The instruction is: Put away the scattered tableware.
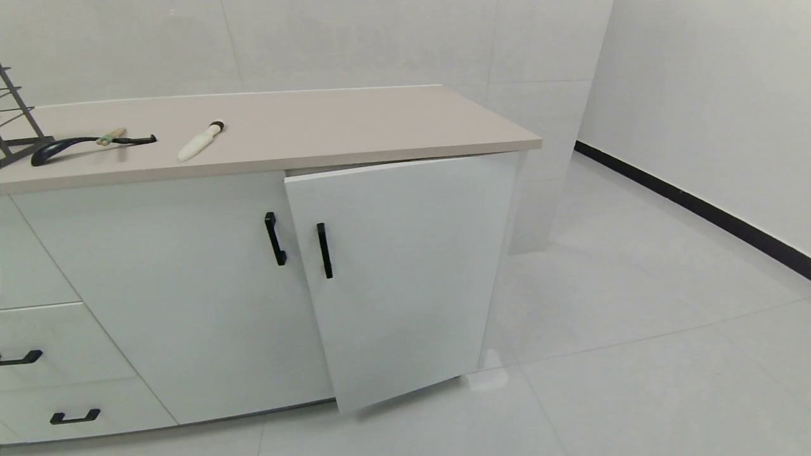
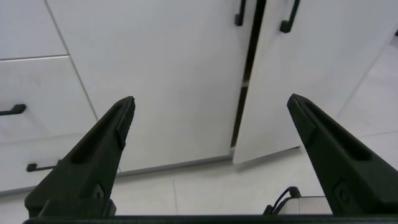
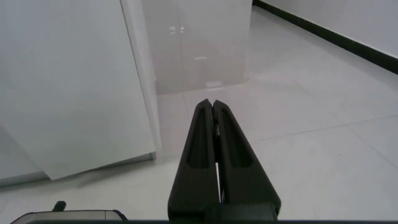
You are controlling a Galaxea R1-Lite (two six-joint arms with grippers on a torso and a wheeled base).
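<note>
Beige countertop [image 1: 317, 123] over white cabinet, right door [image 1: 405, 272] ajar; left gripper [image 2: 210, 99] facing the doors, jaws wide, empty; right gripper [image 3: 212, 104] above floor by ajar door, jaws pressed together; black ladle [image 1: 70, 145], white utensil [image 1: 197, 144] and wood-handled piece [image 1: 113, 135] on countertop's left end.

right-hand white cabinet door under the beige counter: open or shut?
Partly open: the right-hand white cabinet door angles out from the neighbouring white door, leaving a dark gap under the beige countertop.
</note>
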